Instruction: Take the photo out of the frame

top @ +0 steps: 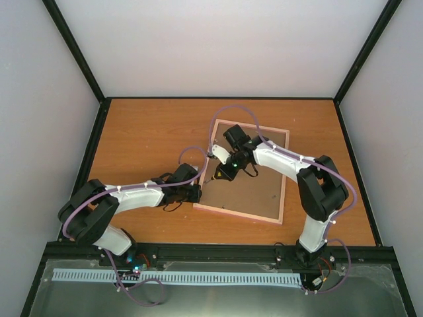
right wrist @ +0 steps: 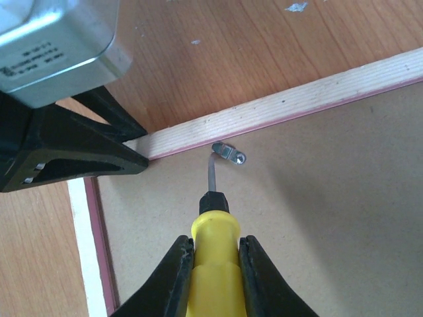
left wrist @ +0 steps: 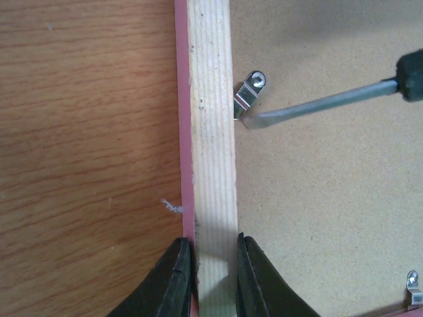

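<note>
The frame [top: 241,216] lies face down on the table, pale wood rails with a pink edge around a brown backing board [top: 254,188]. The photo is hidden under that board. My left gripper [left wrist: 215,247] is shut on the frame's left rail [left wrist: 211,132] near its near corner. My right gripper [right wrist: 216,247] is shut on a yellow-handled screwdriver [right wrist: 215,264]. The screwdriver's blade tip touches a small metal clip [right wrist: 229,154] screwed to the board beside the left rail. The clip [left wrist: 250,92] and the steel shaft [left wrist: 317,105] also show in the left wrist view.
A second metal clip [left wrist: 414,285] sits at the board's near edge. The left gripper's black fingers [right wrist: 73,155] stand close to the screwdriver tip. Wood-grain table [top: 145,132] surrounds the frame, bounded by black posts and grey walls.
</note>
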